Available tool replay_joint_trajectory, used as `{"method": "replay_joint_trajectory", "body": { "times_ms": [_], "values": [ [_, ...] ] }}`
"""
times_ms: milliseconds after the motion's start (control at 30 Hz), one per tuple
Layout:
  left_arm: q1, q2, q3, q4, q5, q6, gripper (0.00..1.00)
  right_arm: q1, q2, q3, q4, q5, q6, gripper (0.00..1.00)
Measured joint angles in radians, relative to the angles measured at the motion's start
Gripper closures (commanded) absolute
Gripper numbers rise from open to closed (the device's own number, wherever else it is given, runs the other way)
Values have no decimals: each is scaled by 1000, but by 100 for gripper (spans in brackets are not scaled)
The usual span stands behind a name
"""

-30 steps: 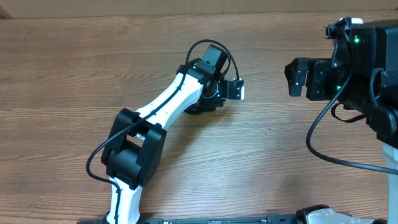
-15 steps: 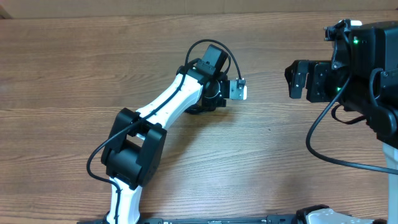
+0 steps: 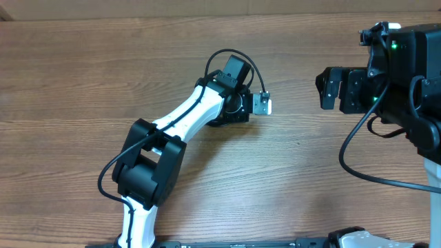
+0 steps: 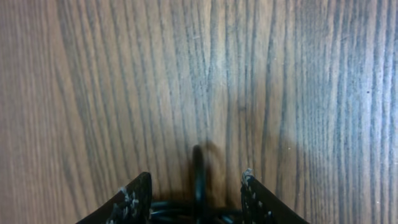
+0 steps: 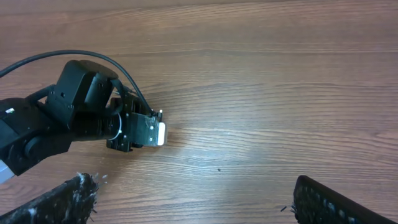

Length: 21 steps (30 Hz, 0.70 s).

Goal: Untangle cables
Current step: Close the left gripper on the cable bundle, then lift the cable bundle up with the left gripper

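The left gripper [image 4: 196, 179] hangs low over the middle of the tabletop [image 3: 83, 83], a little nearer the far edge than the near one. Its fingers stand moderately apart with nothing pinched. The cables [image 4: 197, 158] sit right there: one thin black cord runs out between the fingers, with darker loops bunched at the bottom of the left wrist view. From overhead the bundle is almost wholly hidden under the wrist (the thicker black loop arching above it is the arm's own wiring [image 3: 238, 56]), so how many cords there are, and where their plugs lie, cannot be told.

The right gripper [image 5: 194, 183] waits near the right edge, fingers spread wide and empty, well apart from the bundle.

These cords look light, limp and smooth — likely to slide through a loose pinch and drag the whole knot along. A firm hold close to a plug end, once one shows, seems the safer choice.
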Motion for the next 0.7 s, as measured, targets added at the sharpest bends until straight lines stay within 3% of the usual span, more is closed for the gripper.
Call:
{"method": "replay_joint_trajectory", "body": {
  "times_ms": [33,67,333,567,700],
  "values": [
    [0,4,-1,0,3,-4,68,0,0,0,0,0,0,0],
    [0,15,-1,3,8,-8,96,0,0,0,-1,0,0,0],
    [0,67,8,-6,0,-69,96,0,0,0,-1,0,0,0],
    [0,45,263,-256,-54,-270,96,0,0,0,2,0,0,0],
    [1,-54,527,-381,-64,-438,96,0,0,0,19,-1,5,19]
  ]
}}
